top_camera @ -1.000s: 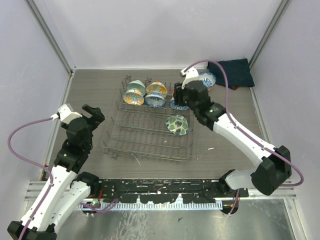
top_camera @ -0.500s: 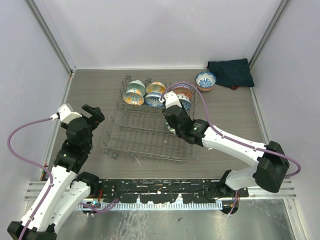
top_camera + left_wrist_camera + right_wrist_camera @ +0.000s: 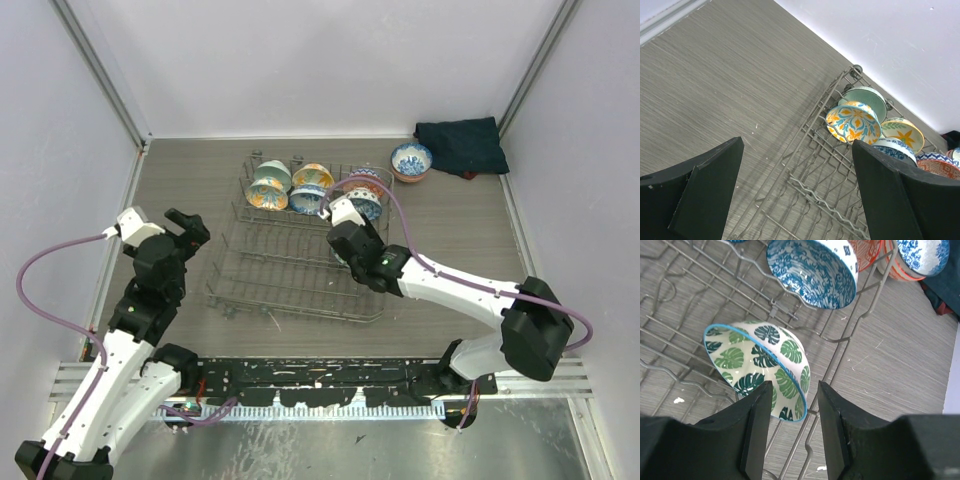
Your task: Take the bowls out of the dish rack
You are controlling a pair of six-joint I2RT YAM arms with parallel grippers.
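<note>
Black left hand (image 3: 186, 228): you are holding it off the left edge of the dish rack (image 3: 270, 275), over bare tabletop (image 3: 180, 175). Its fingers (image 3: 880, 190) are standing wide apart with nothing between them.
Right hand (image 3: 791, 402): you are reaching it down into the right half of the rack. The two fingers are standing part-way apart and are not pressing on anything.
Leaf bowl (image 3: 752, 362): it is leaning on its edge in the rack, directly under the right hand, with its open face turning down and to the left in the wrist view. From above, your arm is hiding most of it.
Relation to watch: the near arc of the rim is running into the gap between the right fingers, one finger over the inside and the other outside the wall. This arm is by far the nearer one.
Next move, as a judgement: closing on that wall, then lifting up out of the wires.
Back row: the mint-and-orange bowl (image 3: 268, 186), yellow-and-blue bowl (image 3: 312, 186) and red-and-blue bowl (image 3: 366, 190) are standing on edge along the far side.
Blue-and-white bowl (image 3: 411, 160): it is sitting upright on the tabletop beyond the far right corner of the rack, just beside the dark cloth (image 3: 462, 145).
</note>
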